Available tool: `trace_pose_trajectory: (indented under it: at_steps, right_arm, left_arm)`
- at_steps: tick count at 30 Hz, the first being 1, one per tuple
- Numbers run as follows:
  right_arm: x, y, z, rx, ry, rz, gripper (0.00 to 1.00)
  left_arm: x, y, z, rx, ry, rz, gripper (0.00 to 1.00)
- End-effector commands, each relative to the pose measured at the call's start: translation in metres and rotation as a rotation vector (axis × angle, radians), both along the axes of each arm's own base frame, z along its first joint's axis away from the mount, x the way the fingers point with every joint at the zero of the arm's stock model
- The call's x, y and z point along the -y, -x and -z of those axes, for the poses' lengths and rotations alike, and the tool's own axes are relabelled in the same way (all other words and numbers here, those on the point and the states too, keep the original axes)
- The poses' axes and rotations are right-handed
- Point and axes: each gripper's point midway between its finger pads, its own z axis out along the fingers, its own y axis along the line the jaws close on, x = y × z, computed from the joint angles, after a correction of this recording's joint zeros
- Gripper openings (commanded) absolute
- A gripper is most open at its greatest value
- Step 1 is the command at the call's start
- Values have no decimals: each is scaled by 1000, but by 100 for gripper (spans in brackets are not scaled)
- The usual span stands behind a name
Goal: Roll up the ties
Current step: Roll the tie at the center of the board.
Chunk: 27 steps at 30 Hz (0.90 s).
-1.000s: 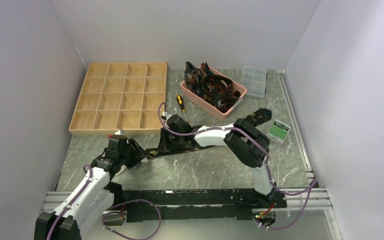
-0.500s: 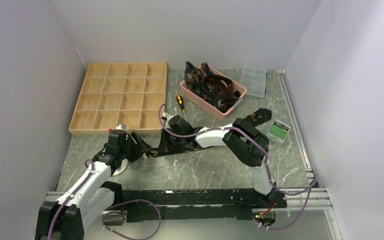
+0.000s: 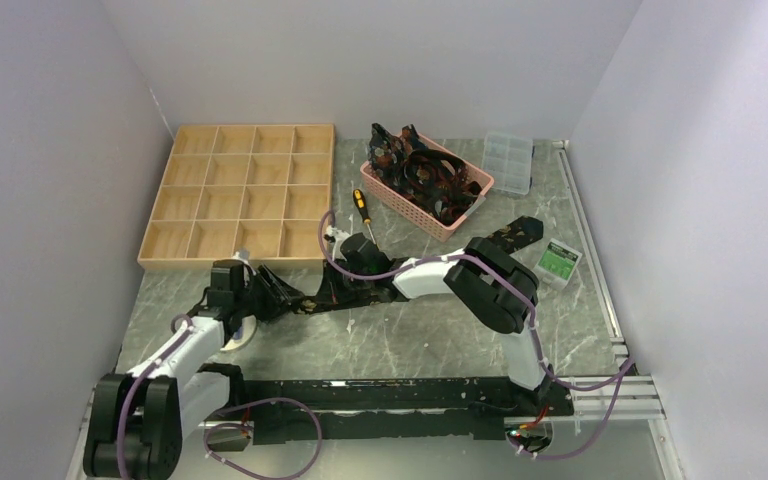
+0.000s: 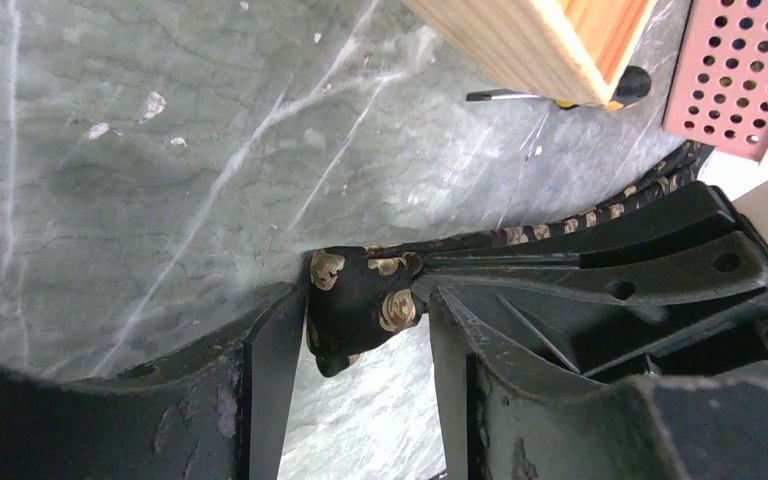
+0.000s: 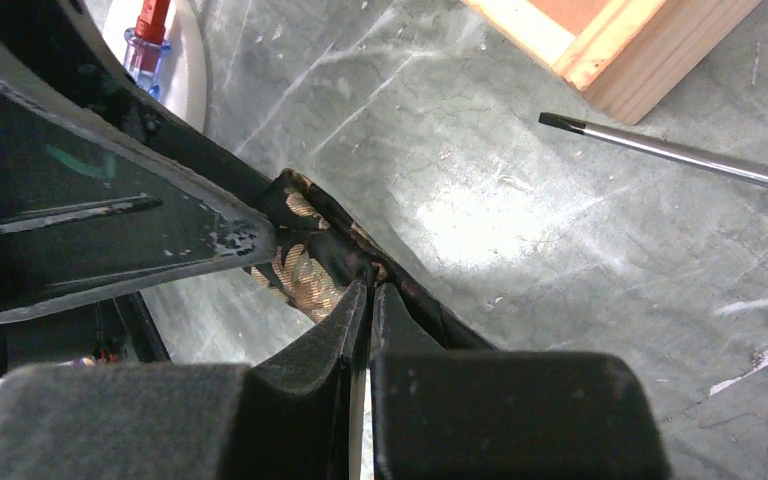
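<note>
While my right hand stayed clenched on the tie partway along its length, my left hand had crept toward the far edge of the counter. It ended close to the near wall of the wooden tray. Versus a second earlier, that arm's elbow had moved away from the near-left corner. The right hand had stayed in place. The tie's line barely shifted.

Left fingers stood either side of the tie's end, which was bunched into a small wad between them. I could not tell if they pinched it or only bracketed it.

The tie lay flat across the middle of the counter, from that wad, past the right hand, to its wider end toward the right edge.

My read: the first turn of the roll was only forming, so it was early in the task. More ties sat in the pink basket by the far edge. The screwdriver had not moved.
</note>
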Motion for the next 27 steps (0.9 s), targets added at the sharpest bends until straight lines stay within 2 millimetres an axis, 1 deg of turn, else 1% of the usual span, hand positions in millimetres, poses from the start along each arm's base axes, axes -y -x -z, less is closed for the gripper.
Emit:
trace_pose_trajectory:
  at_steps: [1, 5, 8, 9, 11, 13, 16, 19, 21, 24, 27]
  right_arm:
    - [14, 2, 18, 18, 62, -1, 0]
    - [12, 1, 9, 21, 44, 2, 0]
    - [11, 0, 2, 26, 40, 3, 1]
    - [12, -1, 0, 28, 40, 7, 5]
    - [12, -2, -5, 34, 40, 18, 15]
    - [12, -4, -9, 39, 45, 24, 25]
    - [13, -7, -16, 49, 50, 38, 36]
    - [16, -11, -24, 65, 59, 59, 43]
    - [18, -13, -33, 83, 56, 70, 47]
    - [17, -16, -45, 102, 52, 76, 49]
    - [15, -18, -52, 111, 46, 74, 49]
  left_arm:
    - [10, -1, 0, 10, 50, 63, 53]
    - [5, 4, 3, -3, 14, 60, 51]
    - [-5, 6, -9, 39, -43, 38, 50]
    - [-8, 8, -14, 52, -62, 32, 50]
    - [-13, 14, -22, 74, -86, 21, 50]
    - [-14, 18, -26, 92, -91, 2, 48]
    - [-15, 24, -25, 80, -85, -18, 39]
    - [-14, 28, -23, 67, -89, -20, 30]
    - [-12, 29, -24, 70, -89, -10, 26]
    - [-9, 31, -25, 68, -89, 0, 20]
    - [-10, 31, -25, 66, -97, -3, 17]
